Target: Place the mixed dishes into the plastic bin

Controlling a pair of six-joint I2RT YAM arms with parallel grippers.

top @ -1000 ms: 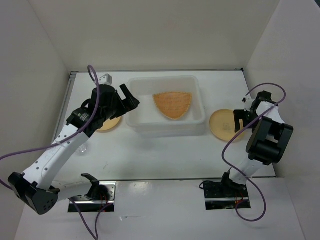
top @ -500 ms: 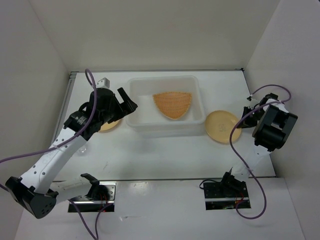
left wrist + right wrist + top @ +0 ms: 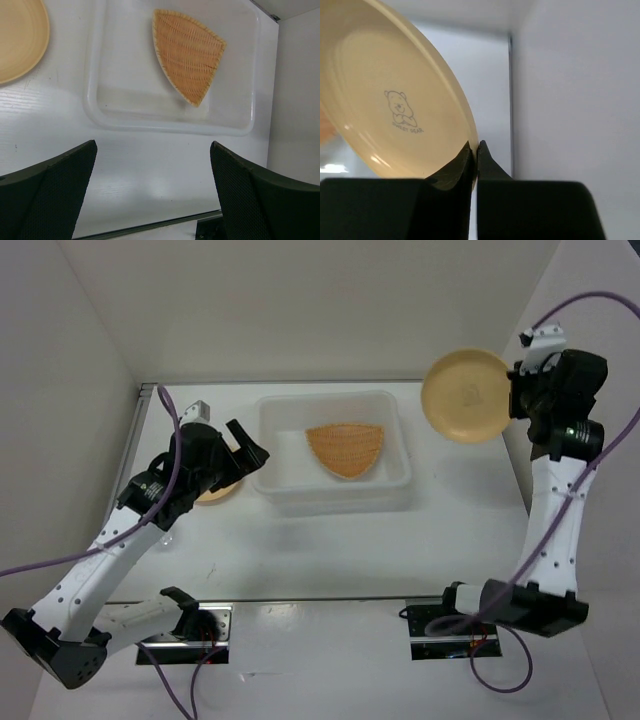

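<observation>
My right gripper (image 3: 513,398) is shut on the rim of a pale-orange plate (image 3: 466,397), held tilted high above the table, right of the plastic bin (image 3: 330,502). In the right wrist view its jaws pinch the plate (image 3: 395,100) edge at the gripper (image 3: 477,150); a bear print shows on the plate. A tan ribbed basket dish (image 3: 346,448) lies inside the bin. My left gripper (image 3: 248,441) hangs open by the bin's left end, over a second plate (image 3: 212,492). The left wrist view shows the gripper (image 3: 152,190) wide apart above bare table, with the basket dish (image 3: 190,60), the bin (image 3: 170,127) and that plate (image 3: 20,40) beyond.
White enclosure walls stand on three sides; the right wall (image 3: 570,100) is close beside my right gripper. Purple cables (image 3: 585,305) loop from both arms. The arm bases (image 3: 190,625) sit at the table's near edge.
My right gripper shut on the plate's rim, then lifted it off the table, up and toward the back right. The left arm drew back a little to the left, still open.
</observation>
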